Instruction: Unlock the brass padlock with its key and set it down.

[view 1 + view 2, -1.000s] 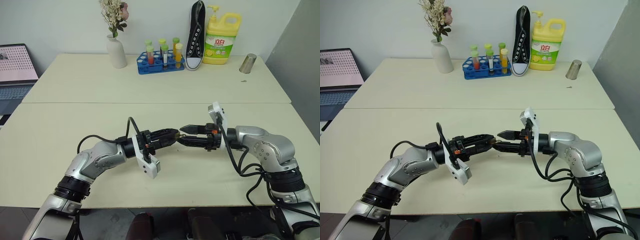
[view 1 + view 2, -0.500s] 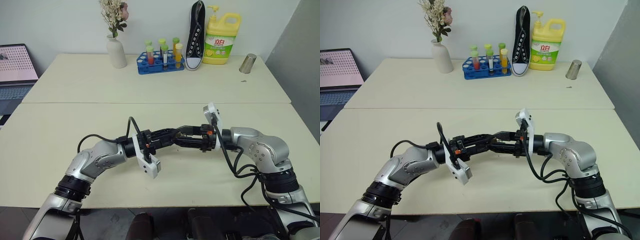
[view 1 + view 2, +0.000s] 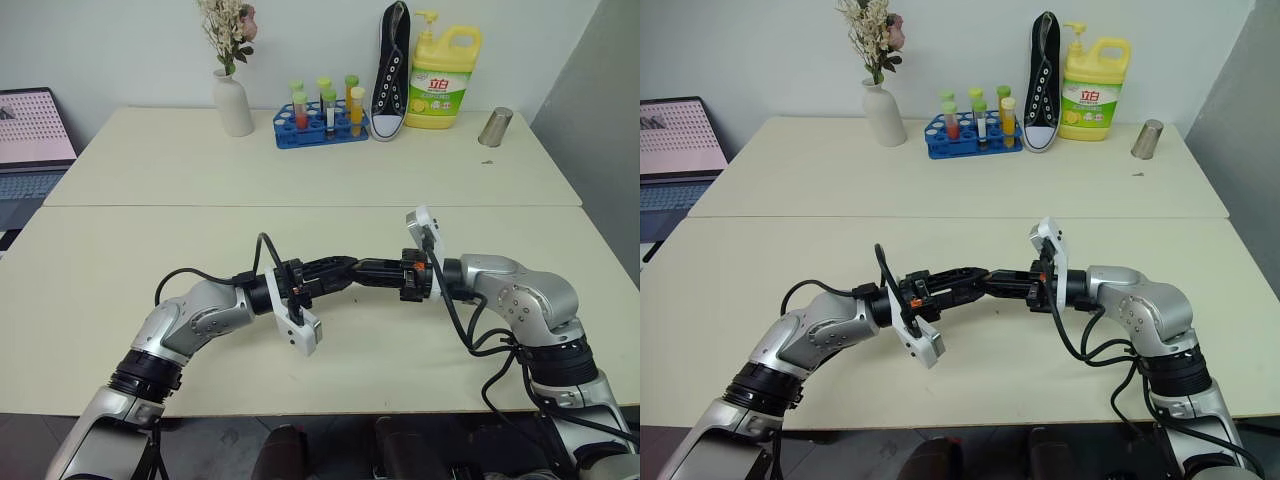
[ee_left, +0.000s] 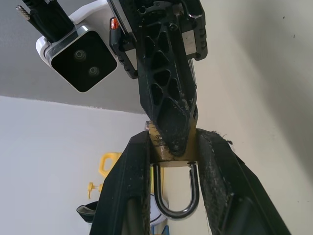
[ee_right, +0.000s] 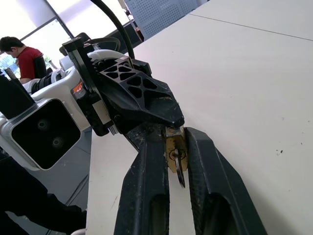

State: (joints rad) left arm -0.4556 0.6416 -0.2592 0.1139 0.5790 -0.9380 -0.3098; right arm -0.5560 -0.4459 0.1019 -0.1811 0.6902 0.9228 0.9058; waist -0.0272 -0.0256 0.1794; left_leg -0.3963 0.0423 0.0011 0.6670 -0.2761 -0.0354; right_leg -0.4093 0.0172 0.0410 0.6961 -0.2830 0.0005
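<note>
The brass padlock [image 4: 172,152] is small and gold, and its silver shackle [image 4: 174,208] hangs between my left fingers. My left gripper [image 3: 345,266] is shut on the padlock's body, held level over the front table and pointing right. My right gripper [image 3: 362,268] points left and meets it tip to tip. The right wrist view shows the padlock's keyhole face [image 5: 175,147] with the thin silver key [image 5: 180,175] sticking out, and my right fingers [image 5: 195,147] are closed in on either side of it.
Along the far table edge stand a white vase with flowers [image 3: 232,105], a blue test tube rack [image 3: 322,125], a black shoe [image 3: 390,70], a yellow detergent bottle [image 3: 445,80] and a metal cup [image 3: 495,127]. A laptop [image 3: 30,140] sits at far left. A person [image 5: 19,51] sits behind.
My right gripper moved left up to the left gripper's tips, and its fingers went from spread apart to closed at the padlock. The left arm stayed still.
</note>
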